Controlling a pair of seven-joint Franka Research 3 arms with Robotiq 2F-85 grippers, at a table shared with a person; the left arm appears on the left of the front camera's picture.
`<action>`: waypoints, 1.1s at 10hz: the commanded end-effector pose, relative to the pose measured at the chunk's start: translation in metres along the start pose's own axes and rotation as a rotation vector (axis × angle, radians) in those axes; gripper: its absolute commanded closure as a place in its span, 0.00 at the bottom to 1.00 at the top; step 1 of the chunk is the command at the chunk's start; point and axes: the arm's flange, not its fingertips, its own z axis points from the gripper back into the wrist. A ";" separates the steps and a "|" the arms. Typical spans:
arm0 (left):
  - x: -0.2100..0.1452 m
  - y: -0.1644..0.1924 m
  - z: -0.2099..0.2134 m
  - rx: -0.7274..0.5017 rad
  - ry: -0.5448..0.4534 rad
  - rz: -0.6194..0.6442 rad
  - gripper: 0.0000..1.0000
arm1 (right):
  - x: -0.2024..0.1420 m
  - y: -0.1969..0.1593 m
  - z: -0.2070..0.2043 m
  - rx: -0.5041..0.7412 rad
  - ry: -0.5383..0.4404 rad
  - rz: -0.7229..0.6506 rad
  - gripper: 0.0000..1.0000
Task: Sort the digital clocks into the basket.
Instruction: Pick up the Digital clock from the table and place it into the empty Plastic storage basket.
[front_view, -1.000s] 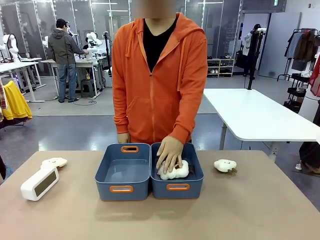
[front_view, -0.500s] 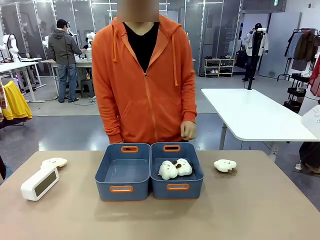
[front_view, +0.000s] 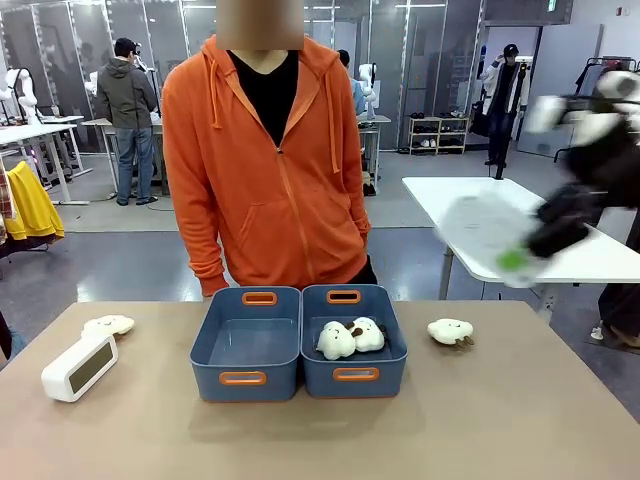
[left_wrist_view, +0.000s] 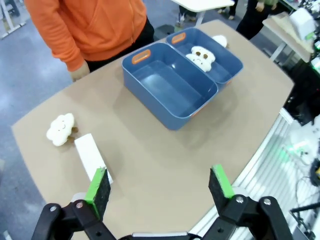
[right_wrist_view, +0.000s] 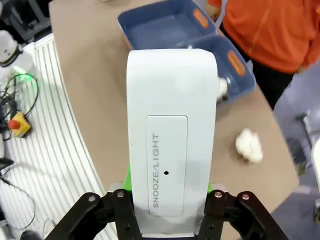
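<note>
Right gripper (right_wrist_view: 170, 190) swung in, digital clock (right_wrist_view: 171, 125) clamped in its jaws, left gripper (left_wrist_view: 160, 182) spread

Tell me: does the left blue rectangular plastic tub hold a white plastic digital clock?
No, the left tub shows a bare floor; one digital clock lies on the table to its left.

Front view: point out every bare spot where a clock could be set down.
The left basket is empty. The table is bare in front of both baskets, and between the left basket and the digital clock. The right basket is crowded with two plush toys.
</note>
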 end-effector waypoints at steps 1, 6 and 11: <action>-0.001 0.001 0.001 -0.005 0.013 -0.012 0.00 | 0.063 -0.026 -0.049 -0.020 0.069 -0.001 1.00; -0.001 0.001 0.001 -0.005 0.013 -0.012 0.00 | 0.177 0.022 -0.203 -0.076 0.178 0.039 1.00; -0.001 0.001 0.001 -0.005 0.013 -0.012 0.00 | 0.193 0.041 -0.383 -0.128 0.297 0.039 1.00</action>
